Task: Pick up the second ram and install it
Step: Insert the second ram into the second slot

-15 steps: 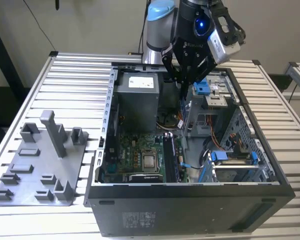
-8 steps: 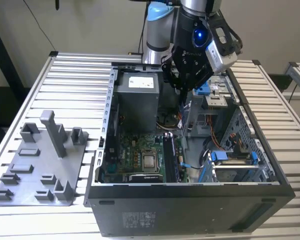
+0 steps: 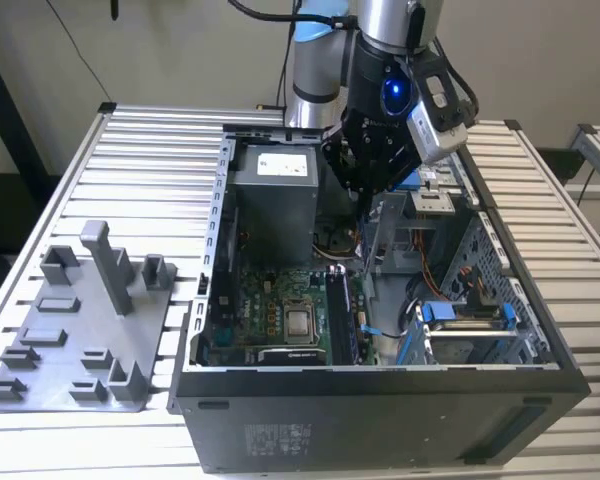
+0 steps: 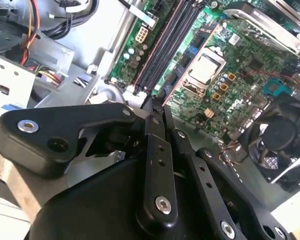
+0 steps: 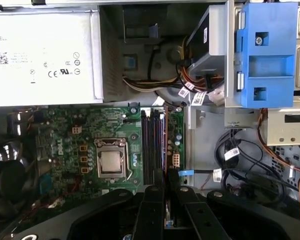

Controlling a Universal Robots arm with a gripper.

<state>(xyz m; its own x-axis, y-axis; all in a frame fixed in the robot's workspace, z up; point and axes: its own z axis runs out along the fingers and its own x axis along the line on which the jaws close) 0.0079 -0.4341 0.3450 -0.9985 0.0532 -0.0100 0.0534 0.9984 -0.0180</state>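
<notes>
My gripper (image 3: 364, 193) hangs over the open computer case (image 3: 380, 385), near its back half. Both wrist views show the black fingers (image 5: 152, 210) closed together, and a thin strip runs out from between them. That strip is the second ram (image 5: 166, 142), seen edge-on; it also shows as a reddish line in the second wrist view (image 4: 192, 64). It sits above the dark memory slots (image 5: 152, 145) on the green motherboard (image 5: 65, 135), just beside the CPU socket (image 5: 111, 162). I cannot tell whether it touches a slot.
A grey power supply (image 3: 275, 190) fills the case's back corner. Blue drive-bay clips (image 5: 267, 52) and bundled cables (image 5: 240, 155) lie at the exterior view's right. A black fan (image 4: 277, 140) borders the board. A grey holder plate (image 3: 80, 330) lies on the slatted table.
</notes>
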